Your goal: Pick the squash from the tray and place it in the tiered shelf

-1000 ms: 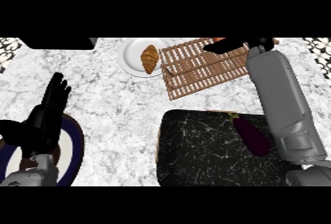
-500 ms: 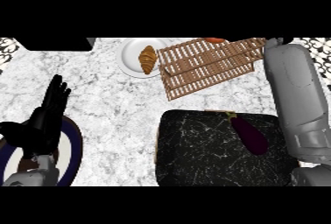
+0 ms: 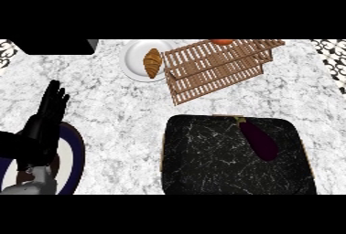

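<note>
While the left hand [image 3: 42,125] rested open at the surface's left edge, squash [image 3: 222,41] atop the tiered shelf [image 3: 216,68], tray [image 3: 202,160] nearby.

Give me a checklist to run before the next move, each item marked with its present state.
1. Squash off the tray: ok, an orange thing lies at the shelf's far edge.
2. Squash seated inside the shelf: cannot tell, only a sliver shows.
3. Right hand out of the way: ok, not in view.
4. Left hand resting open, holding nothing: ok.
5. Eggplant on the tray, untouched: ok.
6. Croissant on its plate: ok.
</note>
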{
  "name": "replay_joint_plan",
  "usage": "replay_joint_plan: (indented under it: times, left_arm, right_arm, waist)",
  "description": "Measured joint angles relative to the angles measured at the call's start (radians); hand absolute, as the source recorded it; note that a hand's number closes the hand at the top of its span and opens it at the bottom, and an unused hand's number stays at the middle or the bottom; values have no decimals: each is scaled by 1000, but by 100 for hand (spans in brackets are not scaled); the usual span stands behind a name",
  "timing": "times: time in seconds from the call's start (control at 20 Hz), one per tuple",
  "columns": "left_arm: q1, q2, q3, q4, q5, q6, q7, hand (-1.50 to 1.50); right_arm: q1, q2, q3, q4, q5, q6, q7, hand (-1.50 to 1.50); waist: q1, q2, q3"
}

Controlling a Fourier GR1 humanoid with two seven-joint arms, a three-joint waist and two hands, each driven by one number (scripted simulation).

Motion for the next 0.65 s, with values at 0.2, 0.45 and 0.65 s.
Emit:
replay_joint_plan:
  times: [0.2, 0.45, 0.65]
  left_arm:
    - [-11, 3, 7, 13, 6, -7, -1, 0]
    - [-10, 3, 16, 21, 11, -15, -12, 0]
    - [0, -1, 7, -8, 2, -13, 8, 0]
  right_arm:
    - [61, -97, -45, -35, -73, 99, 20, -150]
    - [150, -203, -97, -60, -172, 238, 5, -150]
    - [194, -282, -127, -10, -227, 315, -56, -150]
  waist:
    - [-1, 1, 0]
    - [1, 2, 0]
    - [8, 4, 0]
